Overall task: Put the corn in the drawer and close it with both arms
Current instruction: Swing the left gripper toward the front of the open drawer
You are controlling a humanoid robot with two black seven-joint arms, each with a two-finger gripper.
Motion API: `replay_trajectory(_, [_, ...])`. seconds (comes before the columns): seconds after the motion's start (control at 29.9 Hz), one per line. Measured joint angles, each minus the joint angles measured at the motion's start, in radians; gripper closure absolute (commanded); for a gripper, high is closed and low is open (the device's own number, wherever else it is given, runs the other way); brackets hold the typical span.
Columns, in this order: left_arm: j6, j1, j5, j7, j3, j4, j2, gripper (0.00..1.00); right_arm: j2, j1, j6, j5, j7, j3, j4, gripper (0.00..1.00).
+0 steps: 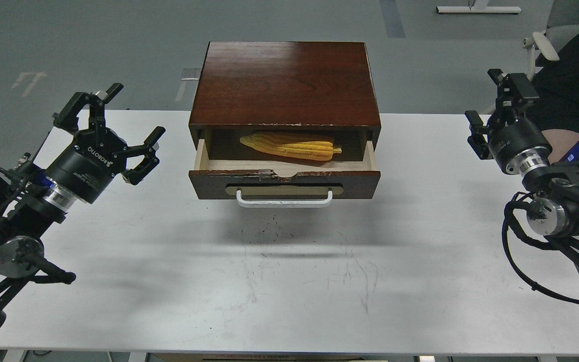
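Corn [292,146] yellow, tapered, kernel rows visible, lying in half-open drawer [284,177] w/ white handle. Left tool [113,128] fingers spread, empty; right tool [490,108] can't tell.

Your head view is evenly lit from overhead and sharp.
You get soft glare on the cabinet top [284,83], a faint shadow on the table [289,301] at lower center.

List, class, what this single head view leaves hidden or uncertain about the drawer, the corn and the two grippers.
- Corn: its rear is shaded under the cabinet top.
- Drawer: its depth behind the opening is hidden.
- Right gripper: dark, seen side-on; finger state unclear.
- Left gripper: open; its arm is cut by the left edge.
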Motion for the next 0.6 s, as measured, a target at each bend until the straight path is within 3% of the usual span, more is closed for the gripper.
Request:
replay_trajectory(0.33, [0.000,-0.008,0.022,-0.017,-0.008,0.002,0.019,0.00,0.022,-0.060,0.207,0.043,0.000,0.002,-0.054,0.00])
replay_trajectory(0.6, [0.000,-0.145,0.441,-0.053,-0.027,-0.118,0.054,0.00,0.011,-0.073,0.232,0.044,0.000,-0.012,-0.065,0.00])
